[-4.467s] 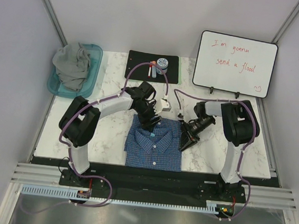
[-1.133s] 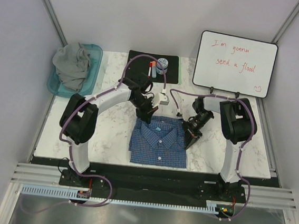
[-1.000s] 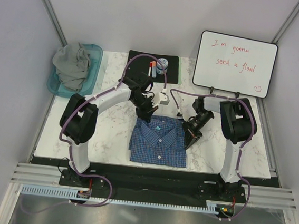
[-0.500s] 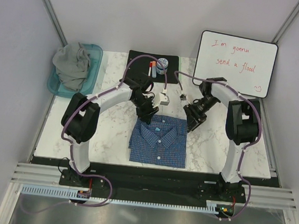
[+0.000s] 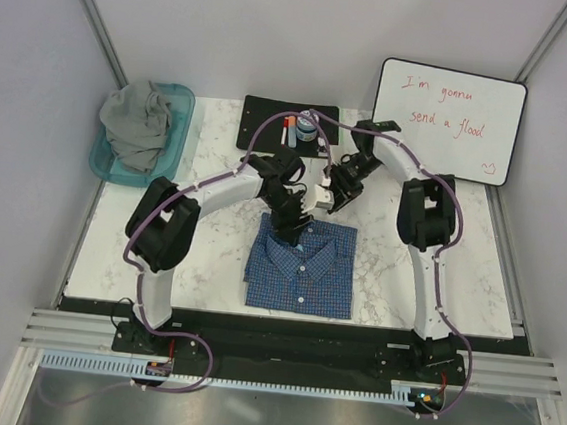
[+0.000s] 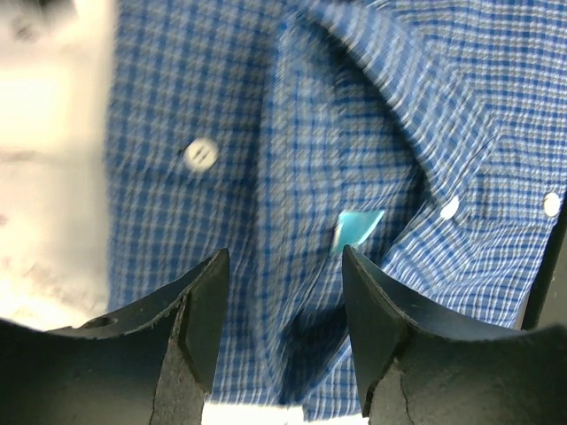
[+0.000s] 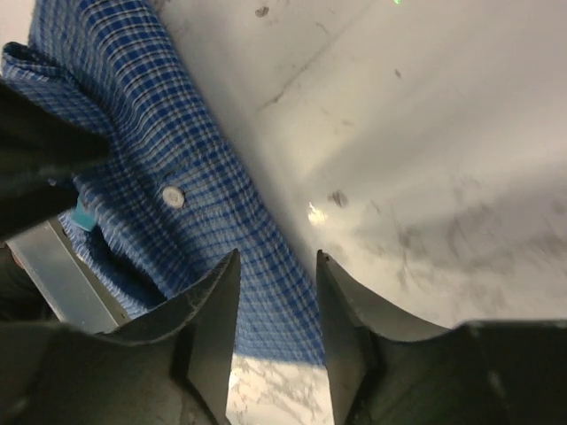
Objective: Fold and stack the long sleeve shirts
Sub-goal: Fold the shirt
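The blue-and-white check shirt (image 5: pixel 301 269) lies folded on the marble table (image 5: pixel 210 241), collar at the far end. My left gripper (image 5: pixel 291 227) hovers open over the collar; in the left wrist view (image 6: pixel 283 257) the collar fold and a teal label (image 6: pixel 357 228) show between its fingers. My right gripper (image 5: pixel 333 199) is open and empty just past the shirt's far right edge; in its own view (image 7: pixel 276 257) the shirt (image 7: pixel 195 159) lies under it. The grey shirt (image 5: pixel 137 122) is bunched in the teal tub (image 5: pixel 177 138) at the far left.
A whiteboard (image 5: pixel 448 121) stands at the back right. A black mat (image 5: pixel 268 123) at the back centre holds a small jar (image 5: pixel 307 124) and a tube. Bare marble (image 7: pixel 425 133) lies to the right of the shirt.
My right arm has swung from the shirt's right side up to its far edge by the collar. My left gripper has shifted slightly onto the collar. The shirt stays folded.
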`<state>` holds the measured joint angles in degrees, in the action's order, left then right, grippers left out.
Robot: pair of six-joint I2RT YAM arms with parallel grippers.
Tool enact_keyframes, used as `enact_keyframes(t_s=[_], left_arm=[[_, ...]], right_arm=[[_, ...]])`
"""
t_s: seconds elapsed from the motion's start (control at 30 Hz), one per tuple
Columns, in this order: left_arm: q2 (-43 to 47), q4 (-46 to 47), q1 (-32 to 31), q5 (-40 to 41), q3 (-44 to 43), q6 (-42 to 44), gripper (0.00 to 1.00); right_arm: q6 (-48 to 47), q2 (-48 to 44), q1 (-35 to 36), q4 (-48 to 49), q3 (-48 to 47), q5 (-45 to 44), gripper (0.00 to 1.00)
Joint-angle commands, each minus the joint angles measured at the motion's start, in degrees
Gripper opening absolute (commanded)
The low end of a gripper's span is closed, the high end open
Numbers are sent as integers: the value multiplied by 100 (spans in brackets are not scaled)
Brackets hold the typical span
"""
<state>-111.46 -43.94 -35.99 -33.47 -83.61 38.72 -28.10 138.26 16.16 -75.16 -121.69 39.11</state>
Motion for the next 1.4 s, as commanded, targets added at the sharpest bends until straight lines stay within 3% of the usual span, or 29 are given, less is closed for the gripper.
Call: enact_keyframes(t_s=[0.0,0.1,0.2,0.23,0.37,0.43,0.77,1.37], left_arm=[[-157,246,-180,-256,-190,215,60],[-201,255,-224,-230,-155,241,54],[-166,255,-233,-134,-129,250,36],[-139,255,-233,-116,-146,233,26],[-8,255,-260,60,-260,197,10],[45,255,-268,209,-357,197,5],[-51,263,-277,517,-779,320,2],[-605,676,-225,1044,-1017,540,2]], right_arm=[[103,210,343,141,-294,210,49],[15,333,484,177,-277,202,52],[-73,421,537,186,-233,211,48],[-117,465,554,194,-224,237,46],[-363,457,589,177,-40,316,26],[-512,422,607,159,48,325,23],[-785,343,642,115,198,334,17],[-864,412,642,54,58,229,17]])
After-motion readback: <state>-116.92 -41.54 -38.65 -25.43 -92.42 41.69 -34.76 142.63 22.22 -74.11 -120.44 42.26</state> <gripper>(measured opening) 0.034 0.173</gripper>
